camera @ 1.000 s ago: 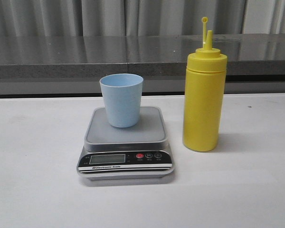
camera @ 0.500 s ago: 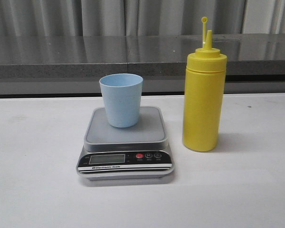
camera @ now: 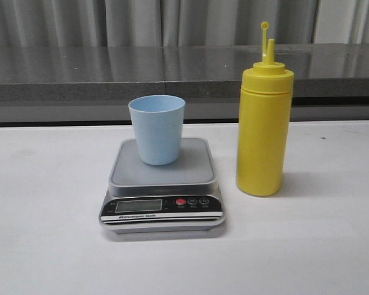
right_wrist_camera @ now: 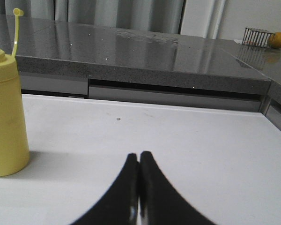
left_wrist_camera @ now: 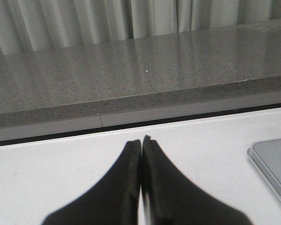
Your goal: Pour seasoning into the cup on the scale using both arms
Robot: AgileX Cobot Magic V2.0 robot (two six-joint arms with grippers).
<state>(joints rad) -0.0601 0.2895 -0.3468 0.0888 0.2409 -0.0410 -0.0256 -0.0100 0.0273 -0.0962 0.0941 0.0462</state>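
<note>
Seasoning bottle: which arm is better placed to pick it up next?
Probably the right. The seasoning bottle stands right of the scale, and the right gripper, shut and empty, views it nearby. The left gripper, also shut, sees only the scale's edge.

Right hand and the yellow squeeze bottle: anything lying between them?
Nothing: in the right wrist view only bare white table separates the shut right hand from the yellow squeeze bottle.
</note>
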